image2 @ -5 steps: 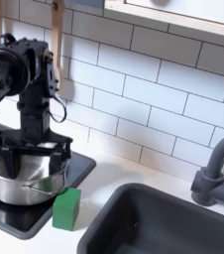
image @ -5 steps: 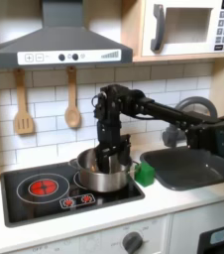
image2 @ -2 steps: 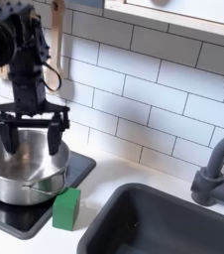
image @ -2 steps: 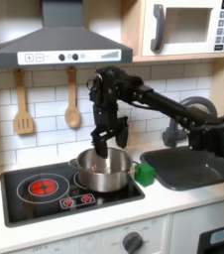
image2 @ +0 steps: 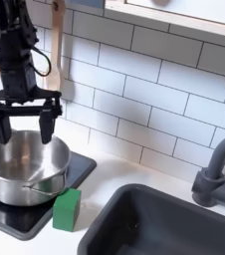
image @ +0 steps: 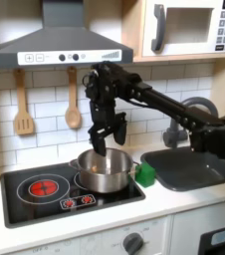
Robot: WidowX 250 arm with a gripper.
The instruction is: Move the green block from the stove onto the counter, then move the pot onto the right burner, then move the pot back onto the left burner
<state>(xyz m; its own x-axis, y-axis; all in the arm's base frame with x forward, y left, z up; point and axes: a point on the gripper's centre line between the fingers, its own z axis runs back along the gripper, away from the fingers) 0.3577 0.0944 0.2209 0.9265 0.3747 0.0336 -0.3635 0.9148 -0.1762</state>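
we see the tool (image: 106, 136) raised above the pot (image: 105, 171) in both exterior views, its fingers (image2: 46, 126) spread wide and holding nothing; it hangs clear of the pot's rim.

the pot, shiny steel with small side handles, sits on the stove (image: 25, 199) over the burner nearer the sink, by the stove's right edge in the first exterior view. in the second exterior view the pot (image2: 23, 167) takes up the lower left, with the tool (image2: 21, 123) over it.

the other burner (image: 44, 185), a red spiral ring, lies bare toward the stove's left edge in the first exterior view.

the green block (image: 145, 175) stands on the surface (image: 174, 201), just off the stove's right edge and beside the pot, between the stove and the dark sink basin (image: 190, 165). in the second exterior view the green block (image2: 67, 210) sits at the stove's corner, close to the sink's near left corner; we cannot tell if it touches the stove.

two wooden utensils (image: 23, 123) hang on the tiled wall behind the stove.
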